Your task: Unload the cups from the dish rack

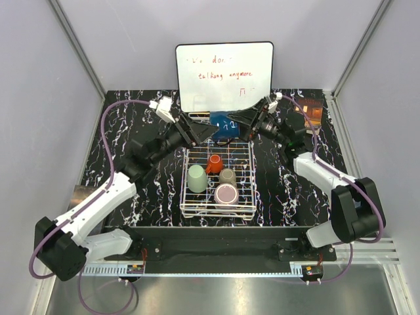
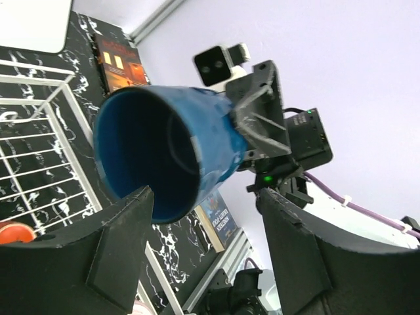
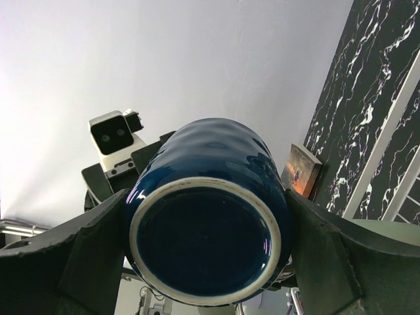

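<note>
The dark blue mug lies on its side in the air over the far end of the white wire dish rack. My right gripper is shut on it, one finger on each side of its base end. My left gripper is open at the mug's mouth, with its left finger overlapping the lower rim. The mint mug, orange-red mug, taupe mug and pink-lilac mug stand in the rack.
A whiteboard with red writing leans against the back wall behind the grippers. A small orange-toned book lies at the back right of the black marbled table. Grey walls close in both sides.
</note>
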{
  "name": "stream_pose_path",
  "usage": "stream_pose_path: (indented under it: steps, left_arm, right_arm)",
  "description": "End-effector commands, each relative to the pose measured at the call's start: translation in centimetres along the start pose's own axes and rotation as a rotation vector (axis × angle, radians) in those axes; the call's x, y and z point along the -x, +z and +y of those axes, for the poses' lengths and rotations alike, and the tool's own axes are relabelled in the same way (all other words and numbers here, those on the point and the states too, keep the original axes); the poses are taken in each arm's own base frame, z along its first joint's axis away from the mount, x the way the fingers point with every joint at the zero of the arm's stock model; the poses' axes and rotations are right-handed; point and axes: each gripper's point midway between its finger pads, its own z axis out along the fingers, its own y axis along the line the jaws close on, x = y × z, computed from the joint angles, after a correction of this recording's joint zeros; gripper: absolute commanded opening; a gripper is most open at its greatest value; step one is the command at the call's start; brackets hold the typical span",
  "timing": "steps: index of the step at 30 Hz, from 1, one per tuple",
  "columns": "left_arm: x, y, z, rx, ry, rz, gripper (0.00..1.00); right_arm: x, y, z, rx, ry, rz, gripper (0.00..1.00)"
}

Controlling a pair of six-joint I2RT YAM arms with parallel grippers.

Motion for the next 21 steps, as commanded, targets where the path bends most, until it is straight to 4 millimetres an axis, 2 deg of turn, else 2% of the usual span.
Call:
stream_pose_path:
  steps: [1, 7, 16, 19, 21]
  left_arm:
    - [1.8, 0.6, -4.6, -0.149, 0.036, -0.038, 0.68]
    - [0.4, 1.6, -4.2, -0.174, 0.024, 0.012, 0.49]
    - [-0.8, 2.1, -4.2, -0.226, -0.006, 0.057, 0.41]
    - [-1.0, 2.2, -4.3, -0.237, -0.006, 0.070, 0.27]
    - [-1.1, 2.2, -4.4, -0.244, -0.006, 0.078, 0.00]
  right_arm:
    - [-0.9, 0.7, 4.7, 0.146, -0.087, 0.046, 0.00]
    - [-1.8, 1.3, 5.0, 0.171, -0.074, 0.073, 0.00]
    - [-2.9, 1.8, 6.1, 0.223, -0.060, 0.110, 0.00]
    - [-3.1, 1.8, 6.2, 0.227, -0.058, 0.118, 0.00]
    - [-3.1, 1.8, 6.1, 0.226, -0.056, 0.119, 0.00]
